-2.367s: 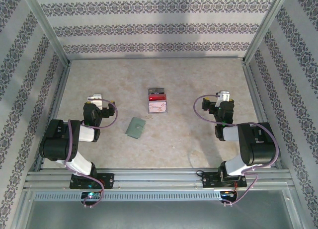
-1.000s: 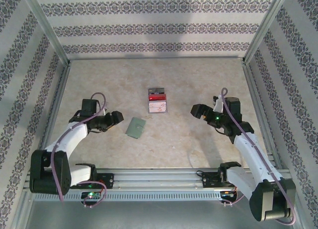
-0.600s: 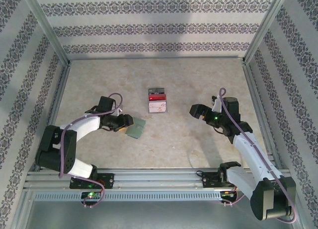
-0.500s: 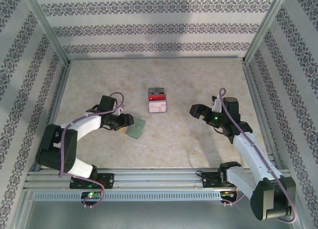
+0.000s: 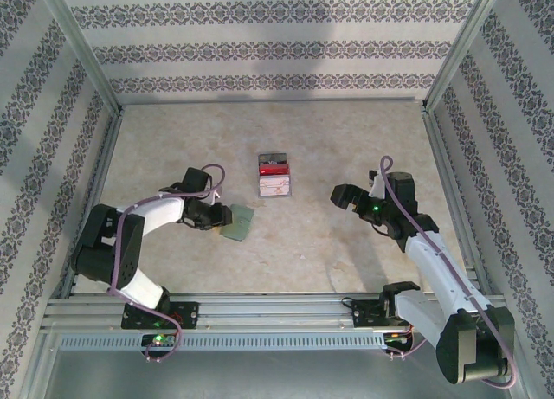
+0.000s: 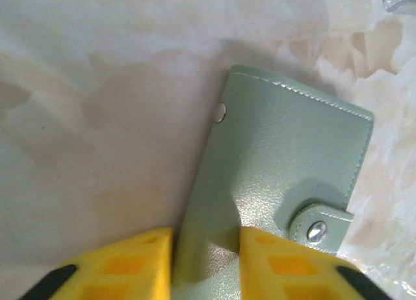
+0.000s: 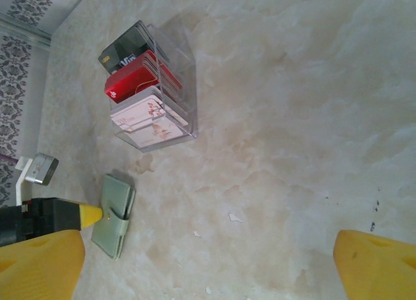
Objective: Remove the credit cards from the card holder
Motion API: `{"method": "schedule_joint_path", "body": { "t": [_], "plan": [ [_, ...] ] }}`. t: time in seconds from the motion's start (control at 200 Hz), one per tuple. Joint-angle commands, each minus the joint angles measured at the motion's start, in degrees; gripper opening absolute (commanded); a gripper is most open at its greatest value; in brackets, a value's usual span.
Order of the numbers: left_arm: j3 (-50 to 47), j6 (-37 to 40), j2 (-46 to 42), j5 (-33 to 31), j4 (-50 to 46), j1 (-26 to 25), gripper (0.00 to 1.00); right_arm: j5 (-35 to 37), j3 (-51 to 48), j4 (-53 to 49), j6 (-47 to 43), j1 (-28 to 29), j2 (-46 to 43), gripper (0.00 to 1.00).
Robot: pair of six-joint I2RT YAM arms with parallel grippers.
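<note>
The card holder (image 5: pixel 241 223) (image 6: pixel 286 163) (image 7: pixel 114 217) is a grey-green wallet lying flat on the table, snapped shut by its tab. My left gripper (image 5: pixel 222 215) (image 6: pixel 207 238) has its yellow fingers closed in on the wallet's near edge. One finger presses its side and the other its top face. The credit cards (image 5: pixel 275 176) stand apart from the wallet in a clear box: a dark one (image 7: pixel 127 46), a red one (image 7: pixel 138 79) and a pale pink one (image 7: pixel 146 118). My right gripper (image 5: pixel 342 194) (image 7: pixel 208 246) hovers open to the right, holding nothing.
The clear plastic box (image 7: pixel 177 43) with the cards stands mid-table, just beyond the wallet. Metal rails (image 5: pixel 112 157) and patterned walls fence the table on three sides. Bare marbled tabletop (image 5: pixel 303 243) lies between the two arms.
The left arm swung right from its rest pose and reached the wallet, its jaws narrowing onto the wallet's edge. The right arm extended toward the middle and has held there, open.
</note>
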Motion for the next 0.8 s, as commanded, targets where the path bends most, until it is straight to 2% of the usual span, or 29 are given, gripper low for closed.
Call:
{"method": "schedule_joint_path", "body": {
  "t": [0.0, 0.19, 0.44, 0.625, 0.794],
  "plan": [
    [0.61, 1.86, 2.47, -0.27, -1.8, -2.43, 0.23, 0.9, -0.39, 0.43, -1.26, 0.84, -0.54, 0.98],
    [-0.11, 1.01, 1.53, 0.14, -0.38, -3.15, 0.12, 1.46, -0.61, 0.43, -1.25, 0.83, -0.7, 0.98],
    [-0.73, -2.18, -4.26, 1.77, 0.6, -3.23, 0.0, 0.41, -0.73, 1.19, -0.5, 0.8, -0.49, 0.98],
    [-0.74, -5.89, -12.98, 2.78, 2.09, -3.48, 0.0, -3.48, -0.93, 5.33, 2.64, 0.84, -0.47, 0.98],
    [-0.69, -10.17, -23.02, 3.17, 7.64, -3.58, 0.0, -9.2, -3.0, 18.55, 10.9, 1.25, -0.37, 0.98]
  ]
}}
